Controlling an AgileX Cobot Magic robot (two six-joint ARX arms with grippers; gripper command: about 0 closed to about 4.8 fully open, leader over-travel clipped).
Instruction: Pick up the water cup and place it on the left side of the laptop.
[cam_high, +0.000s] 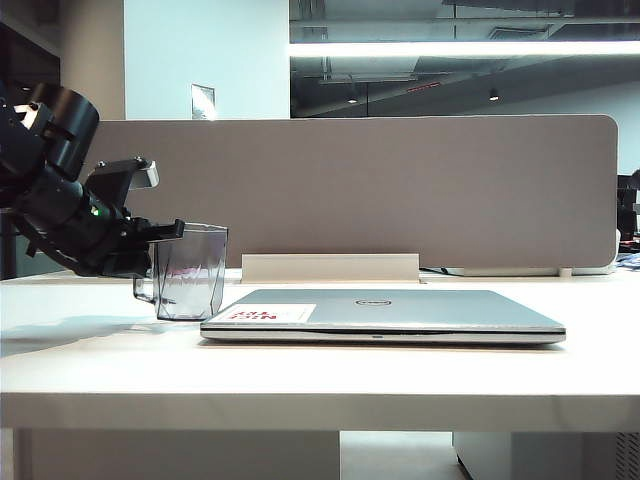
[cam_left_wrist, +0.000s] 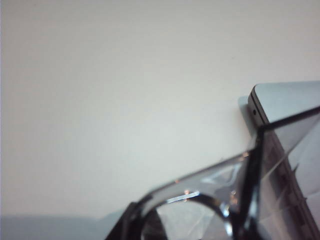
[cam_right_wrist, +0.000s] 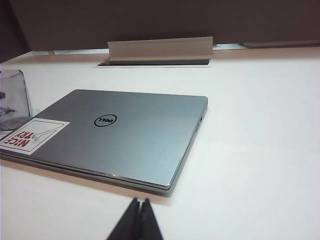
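On the white desk (cam_high: 100, 360), left claw (cam_high: 165, 235) grasping water cup (cam_high: 190, 275) beside laptop (cam_high: 400, 312); right claw (cam_right_wrist: 138, 202) clenched.

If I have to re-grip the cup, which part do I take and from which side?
Take the handle of the cup on the side away from the laptop, coming from the exterior view's left, as the left gripper does now, shut on it. The laptop crowds the other side. The right gripper waits shut, before the laptop.
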